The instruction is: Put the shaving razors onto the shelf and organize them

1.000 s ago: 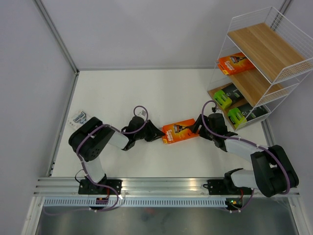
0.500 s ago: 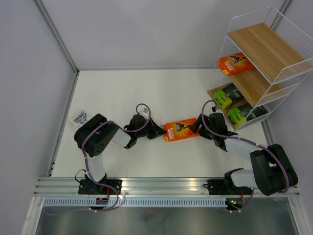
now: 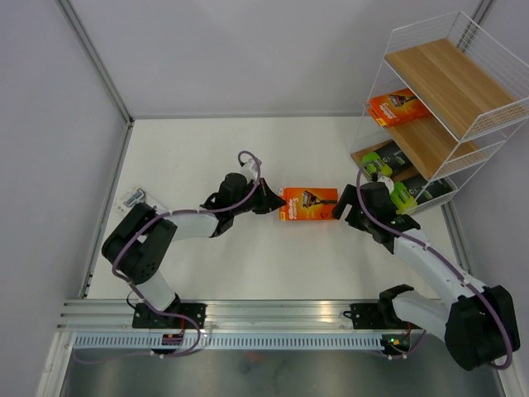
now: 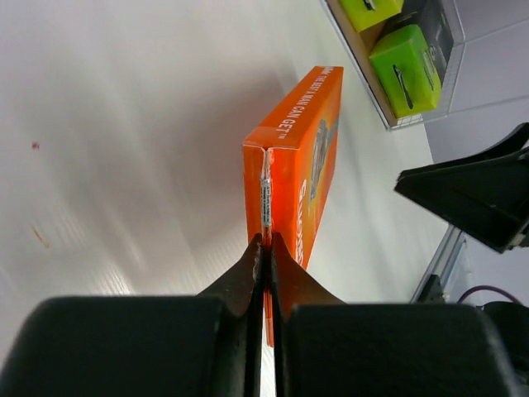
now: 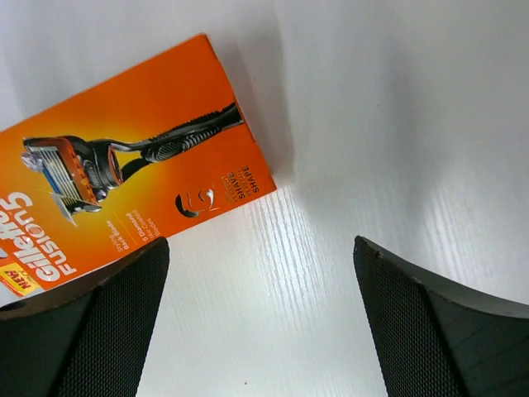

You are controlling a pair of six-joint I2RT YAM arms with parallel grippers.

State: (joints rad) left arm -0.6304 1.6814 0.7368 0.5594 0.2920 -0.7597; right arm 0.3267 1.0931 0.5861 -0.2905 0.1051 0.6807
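arms [image 3: 186, 222] — white, black joints | cables [image 3: 245, 154] purple | left gripper [image 4: 263, 244] — black

In your right wrist view, the orange pack [image 5: 124, 190] runs off the left edge, and both right fingers [image 5: 83, 331] are cut by the bottom. From above, the white-and-blue pack [image 3: 136, 198] at the table's [image 3: 198, 149] left side is too small to read. The black packs [image 3: 402, 194] lie partly hidden under the shelf's [image 3: 430, 141] middle board.
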